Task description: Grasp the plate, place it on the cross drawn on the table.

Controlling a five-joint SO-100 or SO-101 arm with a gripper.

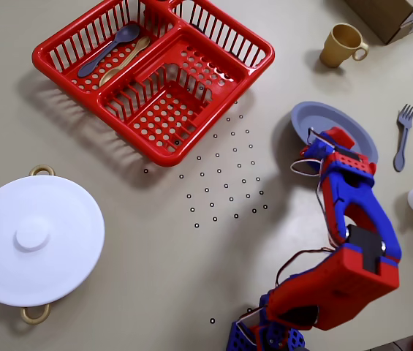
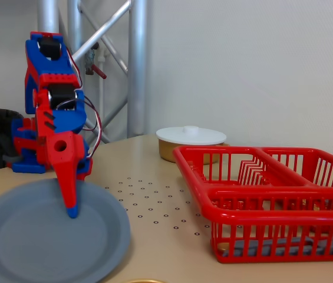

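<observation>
Plate (image 2: 48, 236) lies almost flat on the table (image 1: 155, 292), between the mug (image 1: 343, 44) and the fork (image 1: 402, 136) in the overhead view, with the gripper (image 2: 71, 207) opening at its near rim. It looks like light, stiff, smooth plastic, so the raised rim is the only sensible hold. No cross is visible.

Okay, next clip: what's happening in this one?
A red-and-blue arm's end effector is letting go of the rim of a grey-blue plate, nearly flat on the table. The cross isn't visible. The red basket and white lid sit untouched.
</observation>
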